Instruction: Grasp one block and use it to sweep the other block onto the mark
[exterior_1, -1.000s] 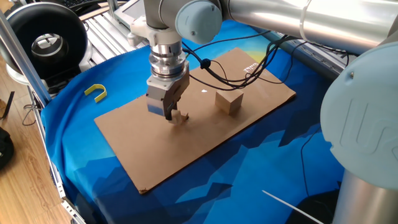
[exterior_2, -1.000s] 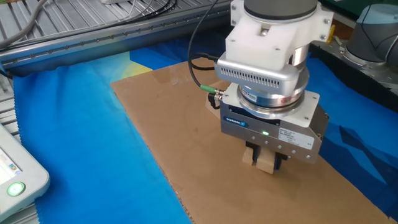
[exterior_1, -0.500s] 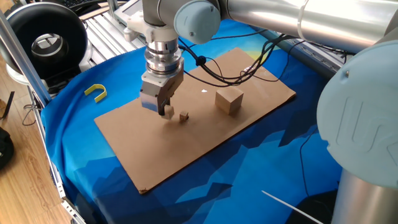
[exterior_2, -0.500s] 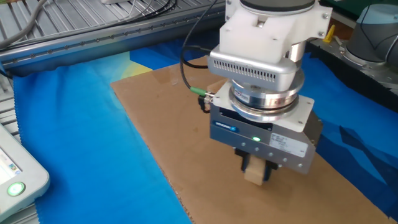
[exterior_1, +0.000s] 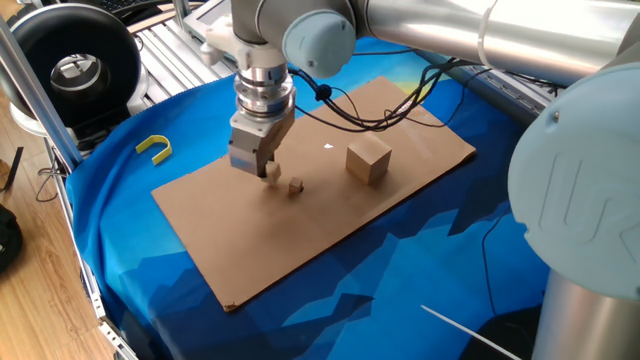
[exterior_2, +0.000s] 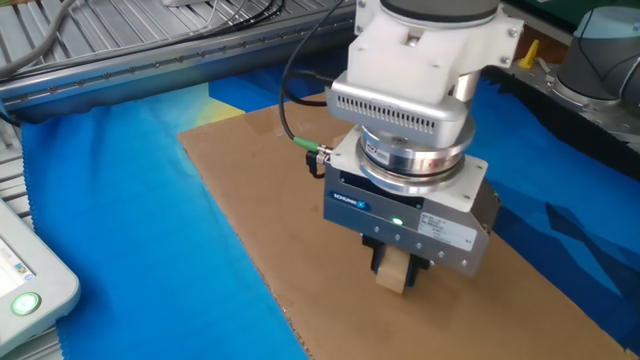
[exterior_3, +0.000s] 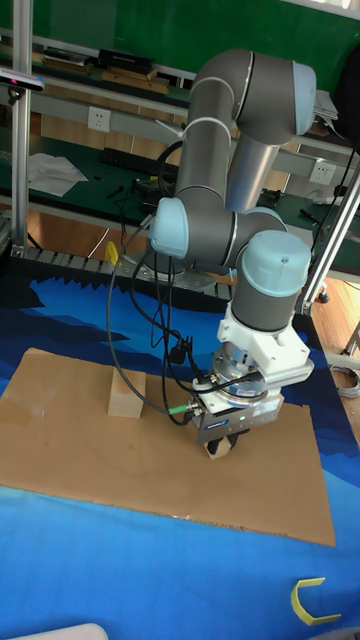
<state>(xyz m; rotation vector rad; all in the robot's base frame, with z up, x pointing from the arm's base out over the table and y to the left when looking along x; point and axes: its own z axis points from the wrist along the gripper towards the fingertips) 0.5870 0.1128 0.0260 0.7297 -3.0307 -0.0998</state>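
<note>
The mid-sized pale block (exterior_2: 392, 275) is pinched between the fingers of the gripper (exterior_1: 266, 172) and hangs just above the brown cardboard sheet (exterior_1: 220, 215), its lower face close to the board. The tiniest cube (exterior_1: 295, 187) sits on the cardboard just beside the held block, apart from it, on the side toward the big tan cube (exterior_1: 367, 162); in the other fixed view and the tall fixed view the wrist hides it. The dark mark cannot be made out in any view; only a small white speck (exterior_1: 328, 148) shows on the board beyond the tiny cube. To sweep well, the held block would best ride as low as it can without dragging on the cardboard, so the tiny cube cannot slip under it, and meet the cube with a flat face squarely, not a corner, since so light a piece will likely spin off sideways. A slow, straight push in line with the mark, stopping short of overshoot, seems the safe course; the big tan cube stands well clear of the two. The blue cloth (exterior_1: 180, 110) covers the counter around the sheet.
</note>
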